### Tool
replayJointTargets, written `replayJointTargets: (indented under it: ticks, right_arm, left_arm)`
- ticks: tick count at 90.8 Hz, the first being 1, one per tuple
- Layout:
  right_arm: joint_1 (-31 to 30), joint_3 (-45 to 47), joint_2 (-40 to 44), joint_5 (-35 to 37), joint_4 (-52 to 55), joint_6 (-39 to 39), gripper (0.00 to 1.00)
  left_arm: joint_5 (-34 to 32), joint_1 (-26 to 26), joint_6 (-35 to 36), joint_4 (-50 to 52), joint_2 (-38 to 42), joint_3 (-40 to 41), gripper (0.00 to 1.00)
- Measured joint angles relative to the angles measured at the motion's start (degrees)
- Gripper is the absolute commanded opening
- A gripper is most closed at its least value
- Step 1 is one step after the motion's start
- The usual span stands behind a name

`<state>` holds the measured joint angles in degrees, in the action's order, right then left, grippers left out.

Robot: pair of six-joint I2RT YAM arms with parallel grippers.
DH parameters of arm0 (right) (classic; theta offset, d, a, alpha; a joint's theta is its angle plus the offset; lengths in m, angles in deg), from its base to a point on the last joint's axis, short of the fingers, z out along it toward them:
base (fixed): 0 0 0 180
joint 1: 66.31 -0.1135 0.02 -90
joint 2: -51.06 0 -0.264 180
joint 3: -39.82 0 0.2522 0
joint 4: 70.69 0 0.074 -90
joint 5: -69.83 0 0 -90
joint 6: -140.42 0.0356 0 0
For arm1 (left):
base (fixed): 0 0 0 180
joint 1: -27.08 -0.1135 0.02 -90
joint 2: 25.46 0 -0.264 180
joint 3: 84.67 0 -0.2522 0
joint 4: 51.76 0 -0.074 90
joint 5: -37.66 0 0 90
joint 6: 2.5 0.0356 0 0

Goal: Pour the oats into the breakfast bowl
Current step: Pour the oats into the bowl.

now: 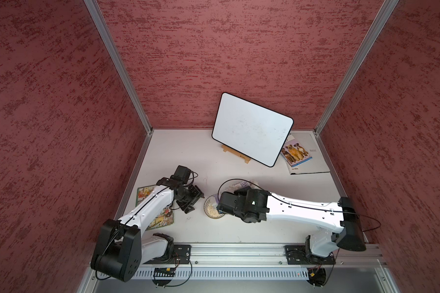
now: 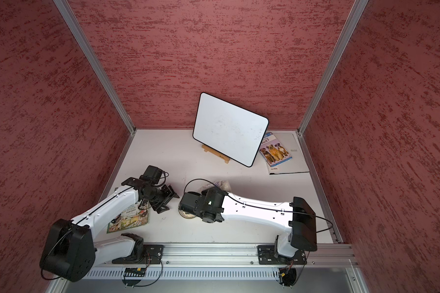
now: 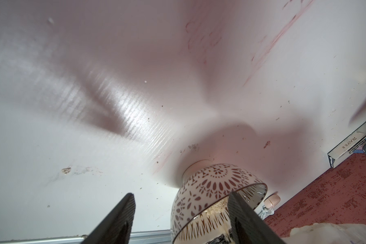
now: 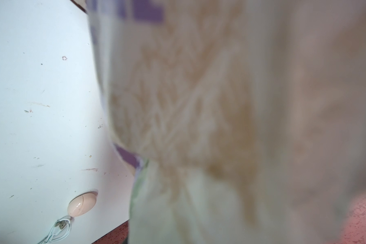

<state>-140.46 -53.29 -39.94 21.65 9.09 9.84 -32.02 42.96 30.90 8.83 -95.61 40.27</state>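
The breakfast bowl [image 1: 208, 203] stands on the white table with a heap of pale oats [image 1: 212, 211] in it. In the left wrist view the patterned bowl [image 3: 207, 190] lies close ahead, oats [image 3: 217, 206] showing inside. My left gripper [image 3: 181, 215] is open just left of the bowl [image 2: 186, 216], with one fingertip [image 3: 239, 209] in front of its mouth. The oats pouch [image 1: 241, 184] hangs tilted over the bowl under my right wrist [image 1: 244, 203]. That pouch [image 4: 220, 116] fills the right wrist view, blurred, and hides the right fingers that hold it.
A whiteboard [image 1: 252, 129] leans on a wooden easel at the back. A dog book [image 1: 296, 152] lies on a grey booklet [image 1: 315, 162] at the back right. A picture book [image 1: 163, 219] lies under my left arm. A pinkish disc [image 4: 81, 203] with a white cable sits near the wall.
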Motion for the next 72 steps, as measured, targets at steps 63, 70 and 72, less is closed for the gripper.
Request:
replayJointTargets:
  ticks: [63, 70, 72]
  right_arm:
    - [0.0, 15.41, 13.0, -7.87, -9.51, 15.32, 0.0]
    - [0.0, 17.86, 14.49, -8.79, -11.37, 17.09, 0.0]
    - [0.0, 18.62, 15.02, -9.05, -11.89, 17.73, 0.0]
  left_arm:
    - [-1.11, 0.0, -0.04, 2.71, 0.11, -2.45, 0.72]
    - [-1.14, 0.02, -0.04, 2.97, 0.26, -2.97, 0.72]
    - [-1.16, 0.02, -0.04, 3.1, 0.31, -3.15, 0.72]
